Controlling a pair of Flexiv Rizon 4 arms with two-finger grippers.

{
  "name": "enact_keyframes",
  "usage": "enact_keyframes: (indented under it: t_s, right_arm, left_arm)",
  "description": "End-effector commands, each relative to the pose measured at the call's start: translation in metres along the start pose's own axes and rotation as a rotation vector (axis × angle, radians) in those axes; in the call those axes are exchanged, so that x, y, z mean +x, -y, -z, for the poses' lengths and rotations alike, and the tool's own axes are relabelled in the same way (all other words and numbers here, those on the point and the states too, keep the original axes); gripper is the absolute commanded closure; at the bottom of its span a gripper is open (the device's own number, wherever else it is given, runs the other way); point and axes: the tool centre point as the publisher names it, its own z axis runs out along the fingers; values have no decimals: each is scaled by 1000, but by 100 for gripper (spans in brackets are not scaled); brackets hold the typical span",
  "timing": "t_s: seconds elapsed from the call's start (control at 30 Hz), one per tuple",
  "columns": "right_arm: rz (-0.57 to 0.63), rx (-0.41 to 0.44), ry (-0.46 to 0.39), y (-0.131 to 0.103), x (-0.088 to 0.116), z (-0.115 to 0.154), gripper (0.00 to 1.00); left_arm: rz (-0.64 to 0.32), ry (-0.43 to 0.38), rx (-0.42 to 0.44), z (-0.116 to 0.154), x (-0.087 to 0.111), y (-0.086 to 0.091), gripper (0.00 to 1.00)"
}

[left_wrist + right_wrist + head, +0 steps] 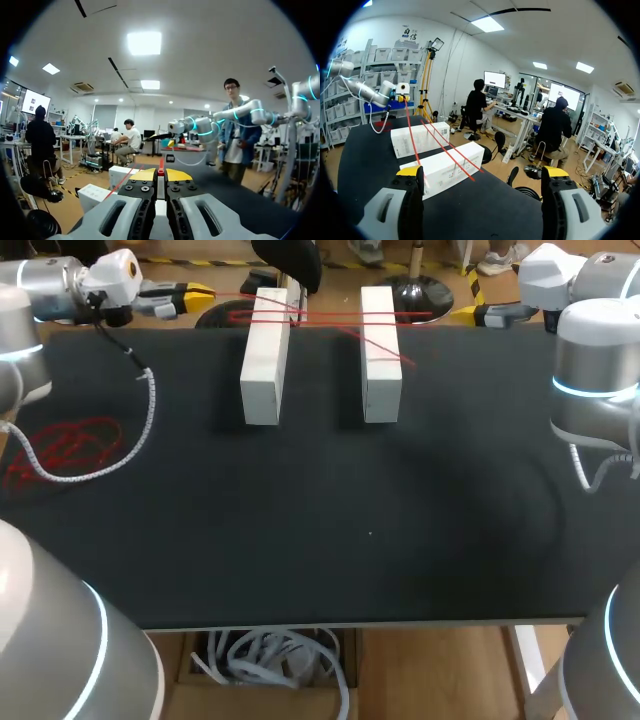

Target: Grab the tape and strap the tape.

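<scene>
Tabletop; level left gripper, apparently on tape

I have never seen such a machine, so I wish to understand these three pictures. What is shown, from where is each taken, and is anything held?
This is a robot with two arms at a black table. One picture looks down from above; the other two come from a camera on each wrist. At the table's far side stand two white rectangular blocks, with thin red tape stretched across them. A loose red tangle lies near the table's left edge. The left gripper, two fingers with yellow tips, is shut on the red tape. The right gripper is open and holds nothing.
</scene>
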Motion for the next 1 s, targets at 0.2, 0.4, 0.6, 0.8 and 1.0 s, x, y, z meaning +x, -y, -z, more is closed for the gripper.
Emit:
enact_keyframes:
  t_s: [0.2,0.4,0.6,0.8,1.0]
  right_arm:
    - [0,-1,0,0,0,0,0]
    - [0,-1,0,0,0,0,0]
    - [0,-1,0,0,0,0,0]
    - [0,-1,0,0,0,0,0]
    - [0,-1,0,0,0,0,0]
  left_arm:
    - [-2,180,-11,-2,8,5,100]
    - [-2,180,-11,-2,8,5,100]
    - [-2,180,-11,-2,8,5,100]
    - [-72,45,21,-14,25,11,100]
    - [-80,-32,51,-24,48,22,100]
